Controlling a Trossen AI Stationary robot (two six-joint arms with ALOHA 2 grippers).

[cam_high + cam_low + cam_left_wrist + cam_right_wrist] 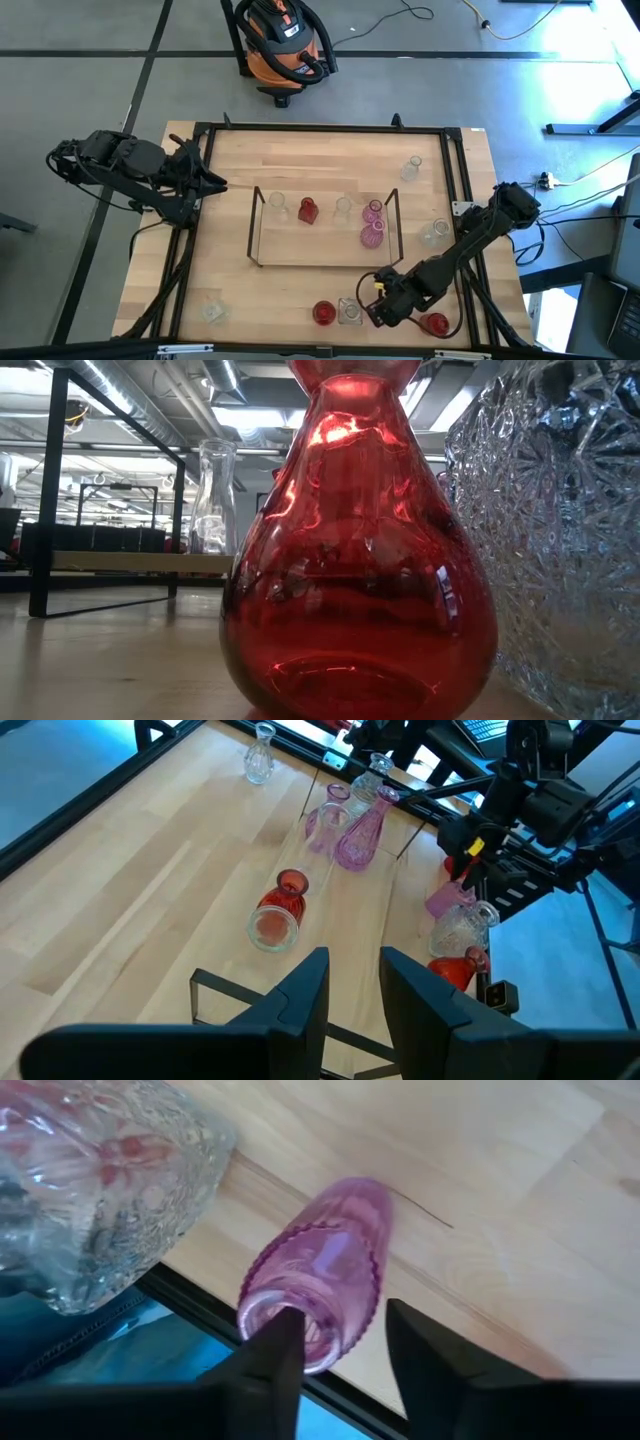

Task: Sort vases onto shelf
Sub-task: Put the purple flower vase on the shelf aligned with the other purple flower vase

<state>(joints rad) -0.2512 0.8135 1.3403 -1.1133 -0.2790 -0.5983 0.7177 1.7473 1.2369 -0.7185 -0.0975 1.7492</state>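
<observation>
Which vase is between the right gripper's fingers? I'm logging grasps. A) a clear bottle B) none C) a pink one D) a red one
C: the right wrist view shows the right gripper with its fingers either side of the pink vase's rim.

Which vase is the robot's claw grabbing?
The small pink vase, between the right gripper fingers at the table's near edge, beside the clear cut-glass jar.

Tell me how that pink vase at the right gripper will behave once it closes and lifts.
The pink vase looks like ridged glass, so it is probably slippery and breakable. The right gripper has one finger at its open mouth, so a rim pinch may let it swing. It sits near the table's front edge, beside a cut-glass jar; it might roll off.
</observation>
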